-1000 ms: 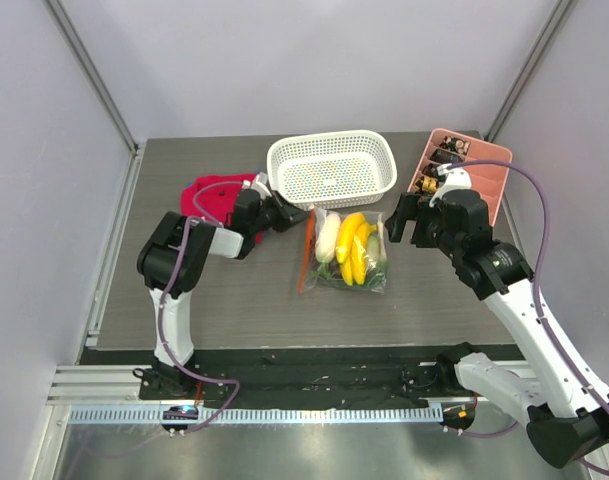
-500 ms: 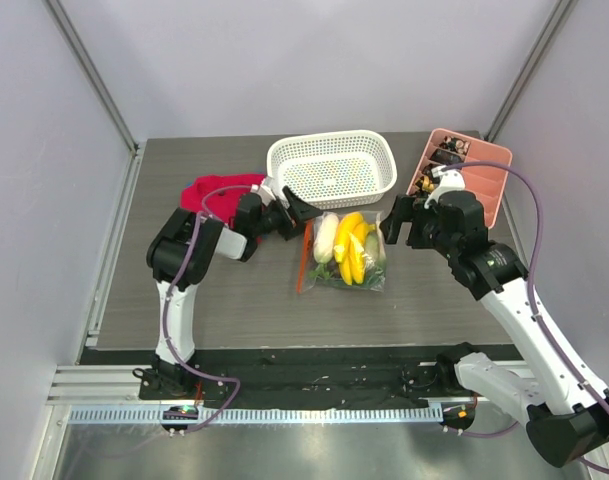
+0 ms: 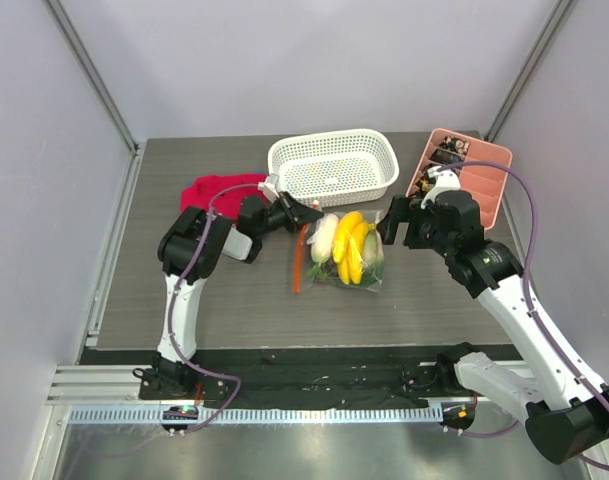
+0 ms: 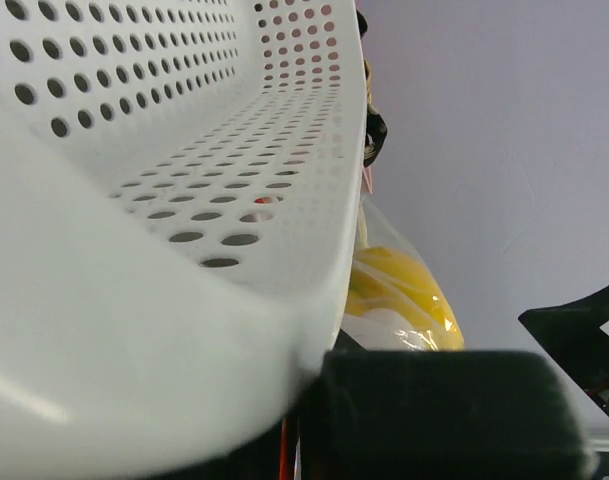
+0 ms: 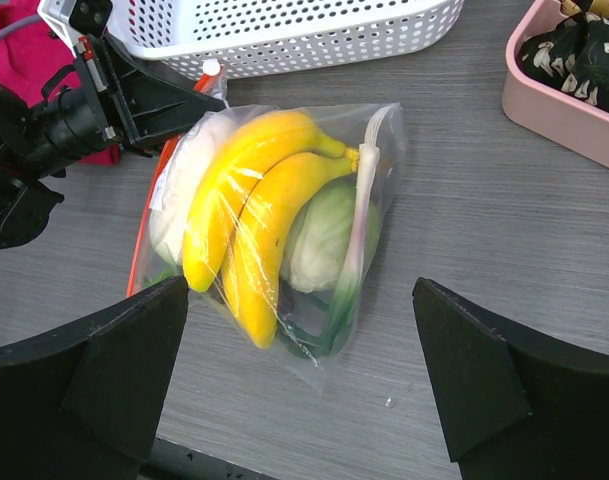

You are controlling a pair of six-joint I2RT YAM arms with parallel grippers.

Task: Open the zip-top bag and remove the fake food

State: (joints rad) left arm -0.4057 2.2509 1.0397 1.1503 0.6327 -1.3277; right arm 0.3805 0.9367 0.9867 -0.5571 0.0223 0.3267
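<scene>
The zip-top bag (image 3: 346, 252) lies flat mid-table, its orange-red zipper strip (image 3: 299, 258) along its left edge. Inside is the fake food: yellow bananas (image 5: 254, 210), a white radish-like piece (image 5: 179, 195) and a green round piece (image 5: 324, 235). My left gripper (image 3: 302, 214) is at the bag's far-left corner, just in front of the basket. Its fingers look closed on the far end of the zipper strip (image 4: 284, 450). My right gripper (image 3: 389, 228) is open. It hovers over the bag's right side, with both fingers high above the table near the bag's far-right corner.
A white perforated basket (image 3: 329, 138) stands right behind the bag and fills the left wrist view (image 4: 134, 250). A pink divided tray (image 3: 479, 180) with dark pieces is at the far right. A red cloth (image 3: 212, 190) lies at the far left, behind my left arm.
My left gripper has moved right along the basket's front to the bag's far-left corner and narrowed there. The bag has shifted slightly. My right gripper has edged left over the bag.
</scene>
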